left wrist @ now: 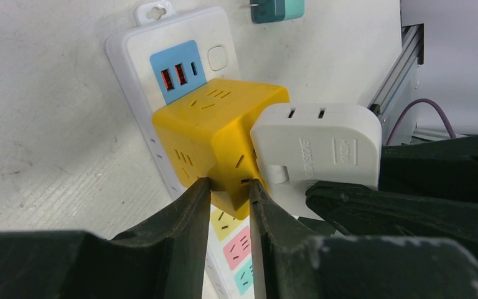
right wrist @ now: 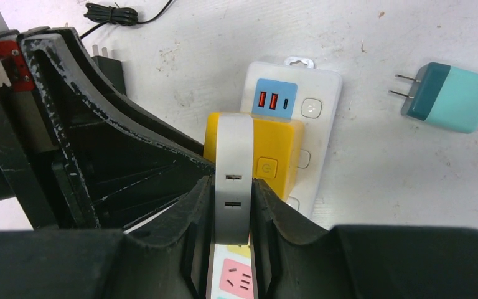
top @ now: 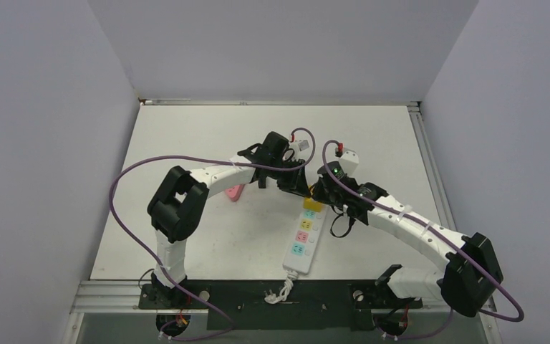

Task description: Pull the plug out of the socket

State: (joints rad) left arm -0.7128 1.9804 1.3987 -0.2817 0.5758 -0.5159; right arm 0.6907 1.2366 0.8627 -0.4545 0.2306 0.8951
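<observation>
The socket (top: pixel 302 240), a long white power strip with pastel outlets, lies mid-table. A yellow cube adapter (left wrist: pixel 211 134) sits plugged into its upper end, just below the blue USB panel. A white plug (right wrist: pixel 233 149) with two slots sticks out of the cube's side. My left gripper (left wrist: pixel 227 182) is shut on the cube's lower corner. My right gripper (right wrist: pixel 232 184) is shut on the white plug's flat sides. In the top view both grippers meet over the strip's far end, left (top: pixel 302 190) and right (top: pixel 322 193).
A teal charger (right wrist: pixel 451 96) with two prongs lies loose to the right of the strip's far end. A coiled black cable (right wrist: pixel 112 12) lies on the strip's other side. A pink object (top: pixel 235 192) rests under the left forearm. The strip's short cord (top: pixel 279 292) reaches the near edge.
</observation>
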